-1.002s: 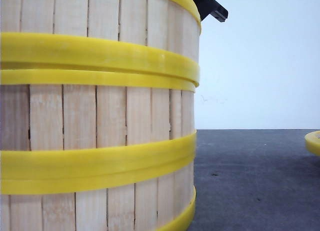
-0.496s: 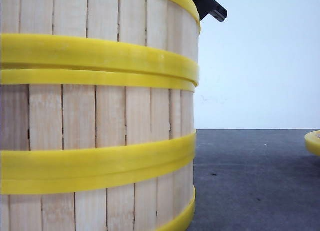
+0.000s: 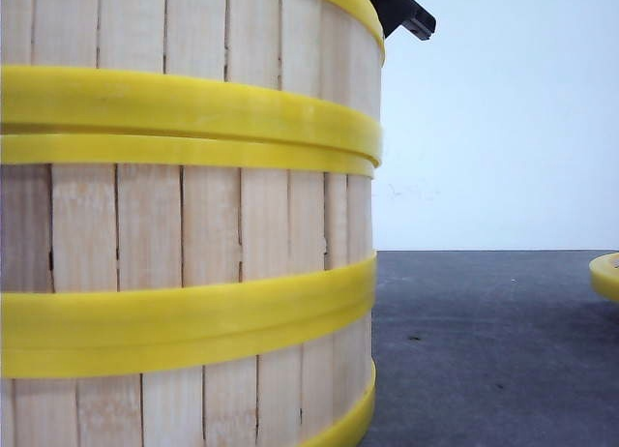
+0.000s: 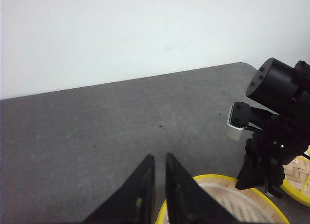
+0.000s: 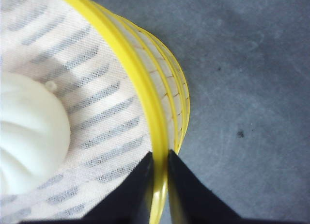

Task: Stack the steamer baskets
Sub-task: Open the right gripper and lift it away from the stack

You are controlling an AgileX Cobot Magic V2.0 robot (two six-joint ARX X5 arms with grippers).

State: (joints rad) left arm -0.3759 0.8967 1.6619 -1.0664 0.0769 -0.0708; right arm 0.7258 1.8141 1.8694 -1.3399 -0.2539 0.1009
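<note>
The stack of steamer baskets (image 3: 193,224) stands on the dark desk (image 3: 484,350), three tiers showing in the front view, while another basket's yellow rim (image 3: 606,273) peeks in at that view's right edge. The right wrist view looks inside the top basket (image 5: 145,103): a white steamed bun (image 5: 29,132) lies on a striped liner (image 5: 97,117), and the right gripper (image 5: 158,170) has its jaws narrowed onto that basket's yellow rim, one finger inside and one outside. The left wrist view alone shows the left gripper (image 4: 159,173) above the stack's rim with jaws nearly together and nothing between them, and the right arm (image 4: 276,136) beside it.
</note>
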